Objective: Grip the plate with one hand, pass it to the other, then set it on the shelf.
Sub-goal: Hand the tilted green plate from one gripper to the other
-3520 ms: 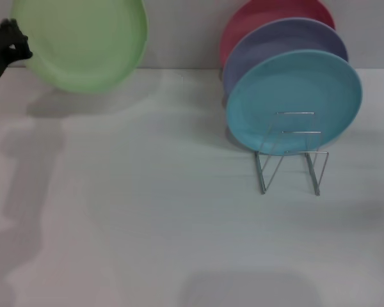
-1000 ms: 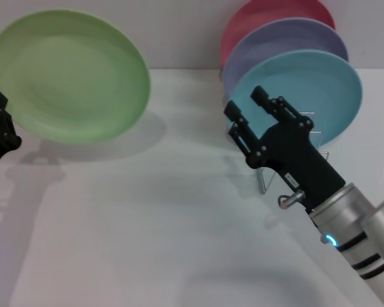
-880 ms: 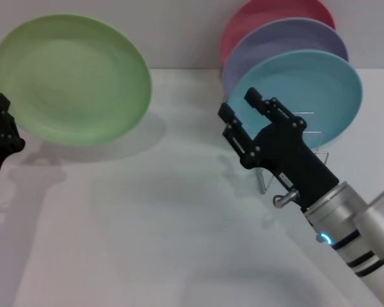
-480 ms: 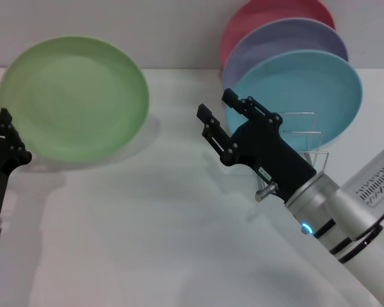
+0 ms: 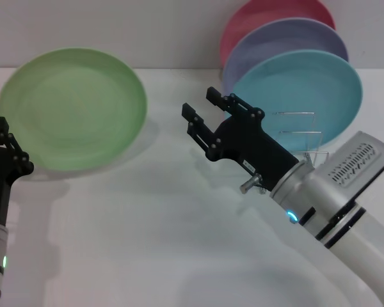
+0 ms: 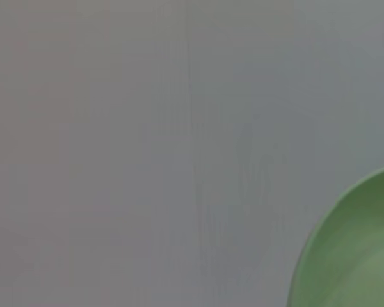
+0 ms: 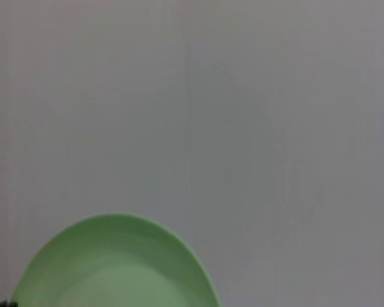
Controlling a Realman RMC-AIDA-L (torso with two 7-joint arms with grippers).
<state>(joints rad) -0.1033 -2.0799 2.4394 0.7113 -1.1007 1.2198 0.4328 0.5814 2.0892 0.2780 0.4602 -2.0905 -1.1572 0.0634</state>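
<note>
The light green plate point(image 5: 73, 109) hangs tilted above the table at the left, facing me. My left gripper point(image 5: 9, 152) is shut on its lower left rim. My right gripper point(image 5: 203, 106) stands open in the middle, jaws pointing at the plate, a short gap off its right edge. The wire shelf point(image 5: 301, 133) sits behind the right arm and is partly hidden by it. An edge of the plate point(image 6: 352, 249) shows in the left wrist view. The right wrist view shows the plate point(image 7: 115, 265) ahead against the wall.
A turquoise plate point(image 5: 307, 89), a lavender plate point(image 5: 288, 38) and a red plate point(image 5: 262, 13) stand upright in a row at the back right, behind the shelf. The white table point(image 5: 147, 243) runs to a grey wall.
The left gripper has brought the plate lower and toward me. The right arm has come in from the right and moved left toward the plate, jaws open.
</note>
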